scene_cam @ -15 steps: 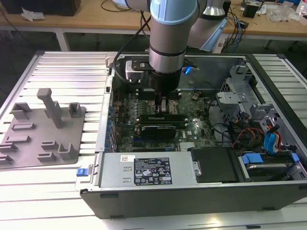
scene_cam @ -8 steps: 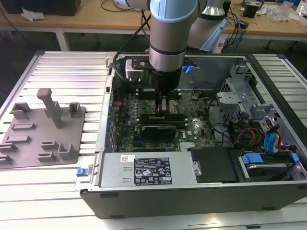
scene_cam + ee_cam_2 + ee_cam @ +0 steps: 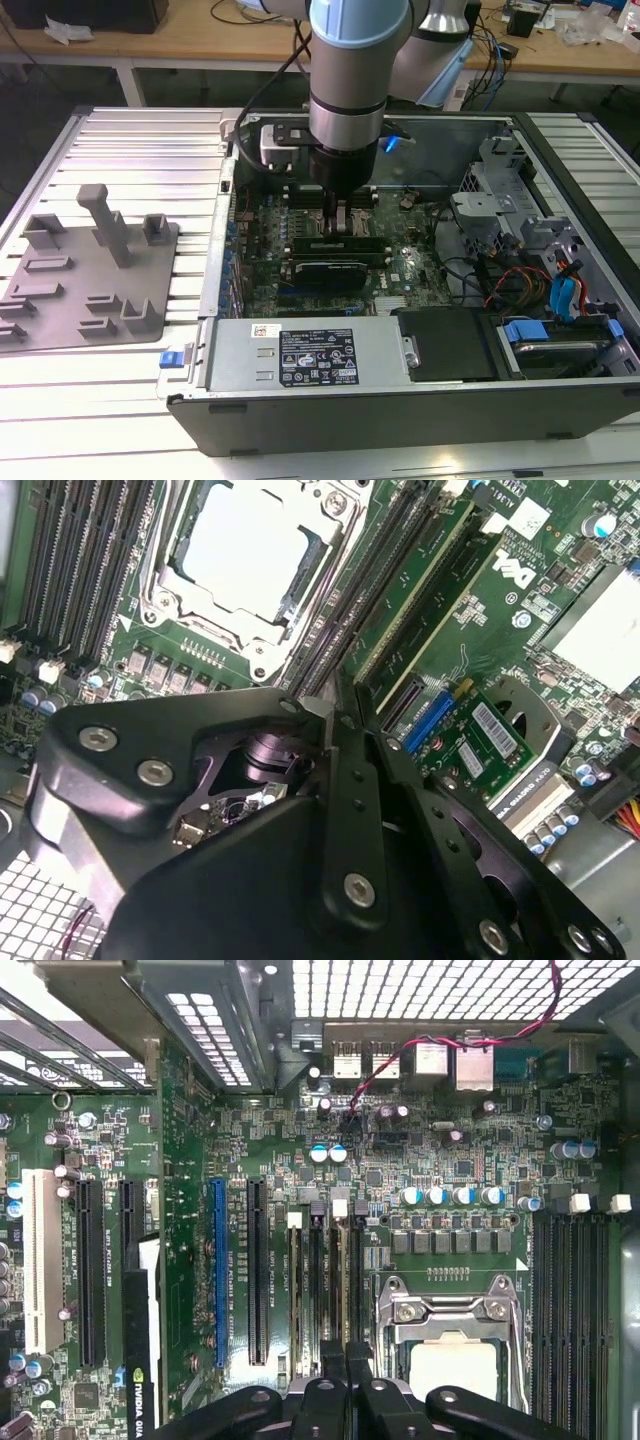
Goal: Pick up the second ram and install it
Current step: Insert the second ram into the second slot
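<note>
Down inside the open computer case (image 3: 400, 400) on the slatted bench (image 3: 130, 140), at the end of the grey arm: the pincer (image 3: 338, 222), pointing straight at the motherboard (image 3: 400, 270) among the memory slots. Clenched nearly together in both wrist views (image 3: 330, 720) (image 3: 345, 1360), with only a thin gap, and gripping there the second ram (image 3: 341, 1280), a narrow green stick standing on edge in line with a slot just beside the processor socket (image 3: 450, 1360). Impossible to tell whether fully pressed home or merely resting in the slot. Seen in the first wrist view between two black empty slots, with a white latch (image 3: 340, 1207) at its far end. Two slots further from the socket, another green stick (image 3: 297, 1280), upright too, with its own white latch. Beyond that, away from the socket, long black expansion slots and one blue slot (image 3: 219, 1270). Across the board near the rear ports, a red cable (image 3: 400, 1060) running up past the perforated back wall. In the second wrist view, the open socket (image 3: 250, 550) with its metal frame beside the black pincer body. In the exterior view, just in front of the pincer, a dark expansion card (image 3: 325, 272) lying across the board. Well apart from the case, on the exterior view's left, a grey holder plate (image 3: 90, 270) with upright pegs, flat on the bench.
</note>
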Robot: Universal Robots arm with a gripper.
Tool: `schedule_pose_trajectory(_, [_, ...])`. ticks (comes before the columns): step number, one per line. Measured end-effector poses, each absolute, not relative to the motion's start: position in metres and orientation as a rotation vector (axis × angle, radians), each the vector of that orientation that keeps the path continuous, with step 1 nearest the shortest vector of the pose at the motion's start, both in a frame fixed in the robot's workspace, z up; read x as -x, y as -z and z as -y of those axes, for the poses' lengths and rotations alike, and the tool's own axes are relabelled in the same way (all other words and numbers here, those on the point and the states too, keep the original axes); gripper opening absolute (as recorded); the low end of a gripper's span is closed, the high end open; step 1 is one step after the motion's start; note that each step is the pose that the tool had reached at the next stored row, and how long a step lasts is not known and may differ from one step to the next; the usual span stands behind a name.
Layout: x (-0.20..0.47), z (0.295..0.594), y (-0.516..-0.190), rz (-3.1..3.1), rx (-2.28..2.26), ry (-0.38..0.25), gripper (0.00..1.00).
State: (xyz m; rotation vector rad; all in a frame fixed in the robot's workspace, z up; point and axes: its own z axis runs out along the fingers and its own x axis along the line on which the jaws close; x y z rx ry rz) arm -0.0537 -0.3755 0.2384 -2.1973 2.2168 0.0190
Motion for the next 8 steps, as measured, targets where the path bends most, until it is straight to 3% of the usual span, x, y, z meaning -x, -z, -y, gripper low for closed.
schedule_pose_trajectory(8, [0.0545,0.3755,-0.2356,-2.215,2.196,-0.016,0.09])
